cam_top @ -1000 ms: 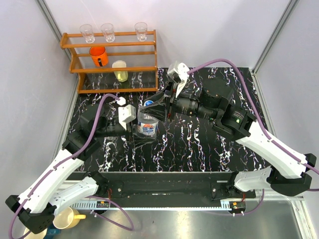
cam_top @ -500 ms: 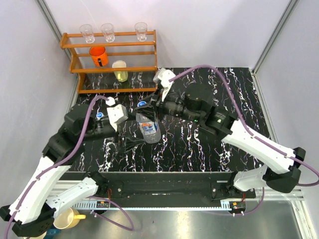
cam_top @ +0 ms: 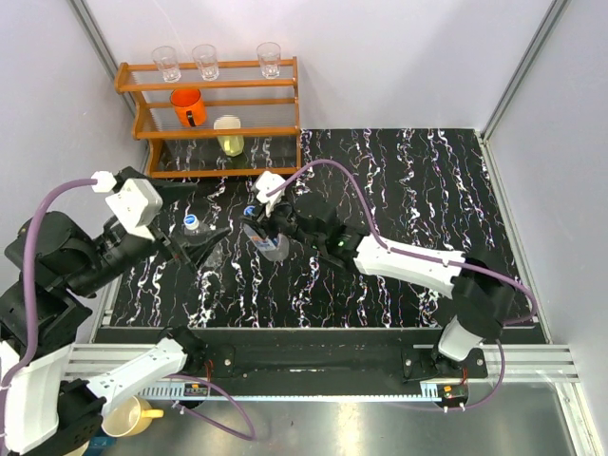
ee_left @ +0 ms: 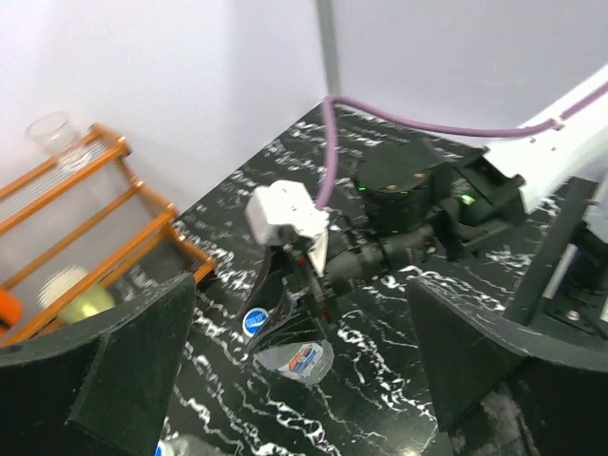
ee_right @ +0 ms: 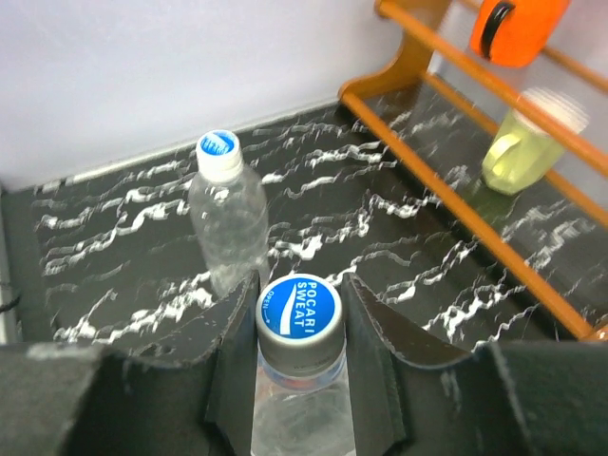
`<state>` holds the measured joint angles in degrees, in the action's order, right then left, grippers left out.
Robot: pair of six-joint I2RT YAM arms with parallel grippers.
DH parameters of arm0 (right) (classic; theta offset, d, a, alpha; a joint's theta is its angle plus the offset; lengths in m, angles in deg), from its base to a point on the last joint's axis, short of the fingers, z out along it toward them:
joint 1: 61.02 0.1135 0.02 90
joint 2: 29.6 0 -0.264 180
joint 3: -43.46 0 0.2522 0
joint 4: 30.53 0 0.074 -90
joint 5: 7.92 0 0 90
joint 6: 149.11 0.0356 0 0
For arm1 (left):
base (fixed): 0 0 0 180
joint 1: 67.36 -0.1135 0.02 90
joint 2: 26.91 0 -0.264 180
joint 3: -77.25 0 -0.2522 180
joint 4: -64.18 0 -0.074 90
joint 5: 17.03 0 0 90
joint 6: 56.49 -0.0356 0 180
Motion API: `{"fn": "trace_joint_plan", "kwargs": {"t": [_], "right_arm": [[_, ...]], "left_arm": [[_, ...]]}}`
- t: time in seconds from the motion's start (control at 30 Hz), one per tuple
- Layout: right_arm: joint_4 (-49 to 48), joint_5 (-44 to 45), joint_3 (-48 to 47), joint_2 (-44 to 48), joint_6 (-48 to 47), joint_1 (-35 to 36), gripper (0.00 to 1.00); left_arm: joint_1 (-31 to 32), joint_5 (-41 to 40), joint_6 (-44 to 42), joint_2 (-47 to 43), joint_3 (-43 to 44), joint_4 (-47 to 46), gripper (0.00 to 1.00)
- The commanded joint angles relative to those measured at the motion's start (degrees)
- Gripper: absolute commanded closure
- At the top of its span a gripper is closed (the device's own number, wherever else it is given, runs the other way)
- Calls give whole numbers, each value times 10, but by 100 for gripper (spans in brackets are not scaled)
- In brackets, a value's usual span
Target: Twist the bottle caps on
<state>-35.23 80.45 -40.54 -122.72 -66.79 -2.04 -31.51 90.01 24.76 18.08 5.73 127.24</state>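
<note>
Bottle (ee_right: 302, 418): clear plastic, round blue-topped cap (ee_right: 299, 309)
Right gripper (ee_right: 299, 283): clamped on the bottle at its cap
Left gripper (cam_top: 204, 245): jaws spread wide, holding nothing
Tabletop (cam_top: 399, 190): glossy black, white-veined

Tabletop (cam_top: 427, 180): black with white marble veining, lit evenly. Walls (cam_top: 399, 57) plain white on three sides, with metal corner posts (cam_top: 518, 71). Wooden rack (cam_top: 214, 119) in far left corner: three clear glasses (cam_top: 205, 61) on top shelf, orange cup (cam_top: 187, 106) and yellow cup (cam_top: 228, 135) lower down. Aluminium rail (cam_top: 313, 359) along near edge. Yellow mug (cam_top: 128, 415) below it, left.
</note>
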Motion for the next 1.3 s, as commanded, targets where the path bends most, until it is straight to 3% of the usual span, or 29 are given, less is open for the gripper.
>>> {"fn": "trace_joint_plan", "kwargs": {"t": [0.0, 0.17, 0.63, 1.27], "right_arm": [[-195, 36, 0, -34, -11, -3, 100], [-337, 53, 15, -94, 18, -3, 100], [-363, 78, -6, -174, 73, -3, 100], [-353, 82, 19, -199, 141, -4, 97]], "left_arm": [[1, -152, 16, -2, -2, 3, 1], [0, -210, 31, -4, -4, 4, 1], [0, -191, 54, -7, -49, -3, 1], [1, -180, 74, -3, -118, -20, 1]]}}
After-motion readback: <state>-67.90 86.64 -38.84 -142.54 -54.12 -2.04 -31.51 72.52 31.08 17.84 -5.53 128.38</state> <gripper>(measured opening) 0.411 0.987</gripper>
